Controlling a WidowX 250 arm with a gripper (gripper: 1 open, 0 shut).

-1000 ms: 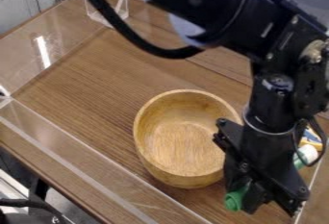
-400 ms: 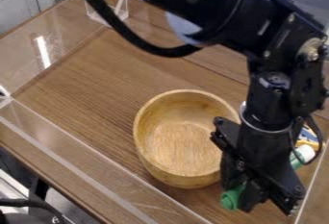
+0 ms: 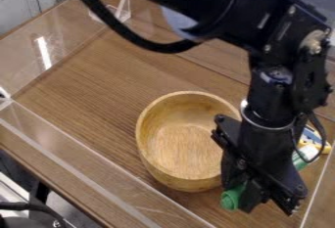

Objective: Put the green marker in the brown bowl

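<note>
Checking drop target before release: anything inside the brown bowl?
The brown bowl shows only bare wood grain inside. The gripper covers its right rim, so that edge is hidden. The green marker is outside, held in the gripper.

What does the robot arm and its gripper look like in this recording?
The arm is matte black all over, built of chunky rounded segments, with a thick black cable looping along its upper part. The gripper is black too, a blocky angular assembly. No readable markings show.
</note>
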